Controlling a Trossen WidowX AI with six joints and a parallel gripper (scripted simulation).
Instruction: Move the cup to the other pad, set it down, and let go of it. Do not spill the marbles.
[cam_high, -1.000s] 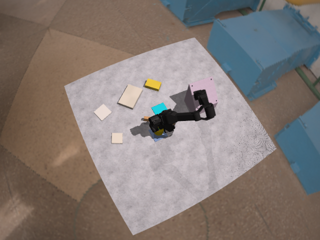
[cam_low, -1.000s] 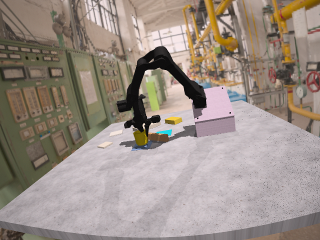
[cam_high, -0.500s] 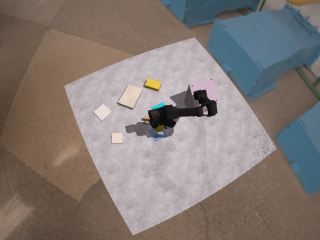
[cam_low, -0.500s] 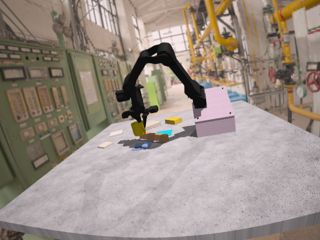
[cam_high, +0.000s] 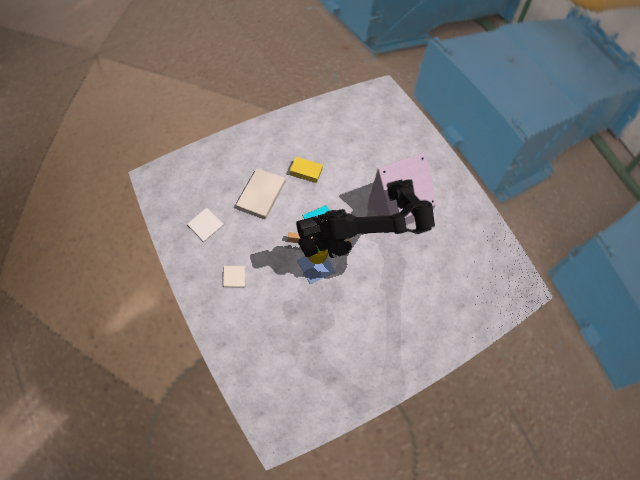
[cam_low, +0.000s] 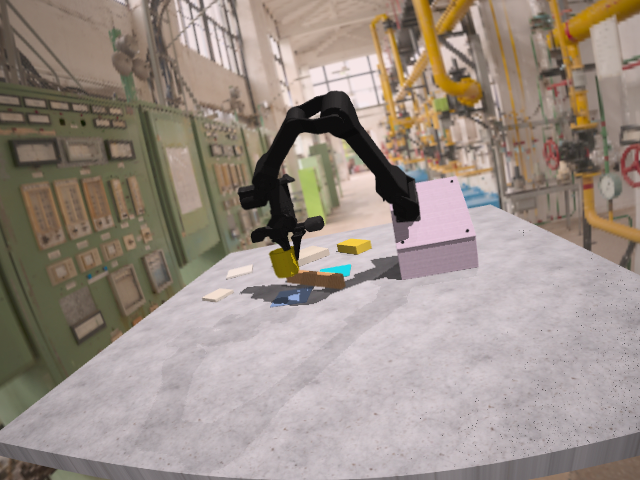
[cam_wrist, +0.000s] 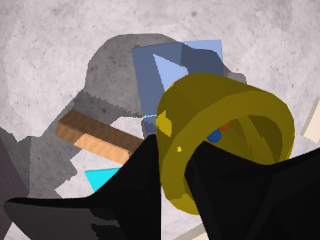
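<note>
Cup (cam_high: 317, 256) (cam_low: 283, 262) (cam_wrist: 225, 100), right of centre in the wrist view, hangs above the blue pad (cam_high: 321, 270) (cam_low: 293, 296) (cam_wrist: 200, 55), wall pinched by the pincer (cam_high: 324, 249) (cam_low: 292, 254) (cam_wrist: 166, 139); likely stiff, light; loose marbles (cam_wrist: 214, 136) favour this rim hold, kept level.

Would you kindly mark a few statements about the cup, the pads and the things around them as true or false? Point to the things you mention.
1. The gripper (cam_high: 323, 250) (cam_low: 291, 253) (cam_wrist: 166, 139) is shut on the yellow cup (cam_high: 317, 256) (cam_low: 283, 262) (cam_wrist: 225, 102). True.
2. The cup stands on the cyan pad (cam_high: 316, 212) (cam_low: 338, 270) (cam_wrist: 102, 179). False: it is held up off the table.
3. A blue marble (cam_wrist: 214, 136) is inside the cup. True.
4. The wooden block (cam_high: 293, 237) (cam_low: 320, 279) (cam_wrist: 100, 135) lies on top of the blue pad (cam_high: 324, 269) (cam_low: 293, 297) (cam_wrist: 202, 50). False: it lies on the table between the two pads.
</note>
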